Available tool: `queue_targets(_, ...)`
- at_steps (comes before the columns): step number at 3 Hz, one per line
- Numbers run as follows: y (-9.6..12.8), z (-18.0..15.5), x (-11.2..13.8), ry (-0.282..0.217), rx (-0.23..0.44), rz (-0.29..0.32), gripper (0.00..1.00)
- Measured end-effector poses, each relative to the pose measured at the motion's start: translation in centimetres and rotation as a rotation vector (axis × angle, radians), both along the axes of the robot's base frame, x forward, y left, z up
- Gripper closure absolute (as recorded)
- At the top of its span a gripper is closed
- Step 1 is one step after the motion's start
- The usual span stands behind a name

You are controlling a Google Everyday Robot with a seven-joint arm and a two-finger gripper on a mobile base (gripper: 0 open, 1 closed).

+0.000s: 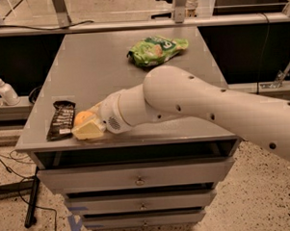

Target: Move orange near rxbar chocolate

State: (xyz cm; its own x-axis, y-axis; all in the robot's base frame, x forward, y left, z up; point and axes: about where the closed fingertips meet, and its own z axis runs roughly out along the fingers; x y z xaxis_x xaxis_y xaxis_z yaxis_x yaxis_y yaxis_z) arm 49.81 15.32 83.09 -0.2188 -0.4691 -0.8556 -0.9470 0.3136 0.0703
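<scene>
The rxbar chocolate [62,120], a flat dark wrapper with white lettering, lies near the front left edge of the grey table [99,66]. The orange [82,117] is right beside the bar's right edge, low at the table surface. My gripper [85,126] reaches in from the right on the big white arm, and its pale fingers [90,131] are opening around the orange. Only the orange's upper left part shows; the rest is hidden by the fingers.
A green snack bag [156,49] lies at the back right of the table. The table's front edge [127,142] runs just below the gripper, with drawers under it. A white pump bottle [4,90] stands on a shelf to the left.
</scene>
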Motion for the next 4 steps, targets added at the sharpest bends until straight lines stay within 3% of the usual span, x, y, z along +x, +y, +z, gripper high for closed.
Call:
queue_targets(2, 0.32, 0.01, 0.13, -0.005, 0.002, -0.001, 0.13)
queue_targets(3, 0.21, 0.09, 0.25, -0.006, 0.004, -0.004, 0.0)
queue_targets(4, 0.07, 0.25, 0.43, -0.007, 0.007, -0.007, 0.0)
